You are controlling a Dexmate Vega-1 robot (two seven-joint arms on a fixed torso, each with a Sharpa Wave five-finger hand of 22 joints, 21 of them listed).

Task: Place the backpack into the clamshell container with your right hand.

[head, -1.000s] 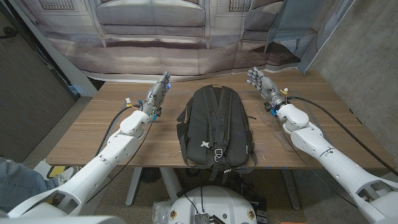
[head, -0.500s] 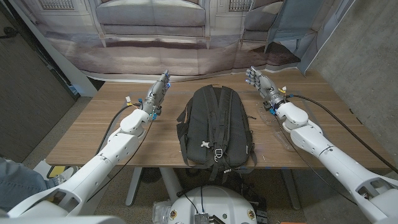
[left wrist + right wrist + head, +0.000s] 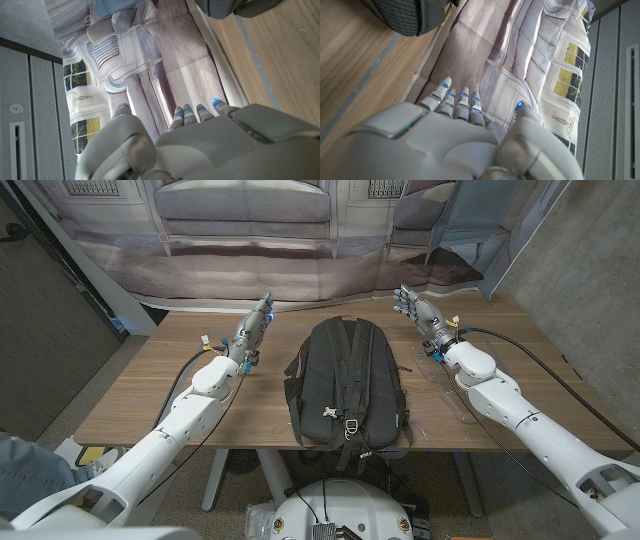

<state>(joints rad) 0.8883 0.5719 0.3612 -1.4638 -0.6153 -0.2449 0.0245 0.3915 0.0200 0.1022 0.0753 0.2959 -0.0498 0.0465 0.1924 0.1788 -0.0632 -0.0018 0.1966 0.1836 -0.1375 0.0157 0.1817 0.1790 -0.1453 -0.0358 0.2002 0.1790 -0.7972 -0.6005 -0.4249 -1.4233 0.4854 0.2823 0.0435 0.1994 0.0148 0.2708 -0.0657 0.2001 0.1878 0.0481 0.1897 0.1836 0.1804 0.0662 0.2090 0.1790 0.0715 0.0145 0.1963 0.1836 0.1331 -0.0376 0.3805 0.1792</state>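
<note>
A: Well, what could have gone wrong from that position?

B: Plenty, I'd judge. The black backpack (image 3: 347, 385) lay at the centre of the frame, straps up, its lower end hanging past the table's near edge. The right hand (image 3: 415, 309) stood to the upper right of it, well apart, fingers released and holding nothing. A one-handed grab at a strap might have dragged the bag off that near edge, or let the limp body sag and swing.

A: And the left hand?

B: The left hand (image 3: 255, 326) stood at the upper left of the bag, fingers straight and close together, grasping nothing. If it drifted inward it could have snagged a strap.

A: Where was the clamshell container?

B: I could not pick one out. Something clear lay on the table right of the bag, beside the right arm, but it was too faint to name. A bag that bulky might simply not have fitted.

A: The surface and room?

B: A wooden table (image 3: 150, 395) with visible plank seams. Behind it, across the top of the frame, hung a printed backdrop (image 3: 250, 230) of a pale furnished room; a grey wall (image 3: 590, 270) stood at the right.
</note>
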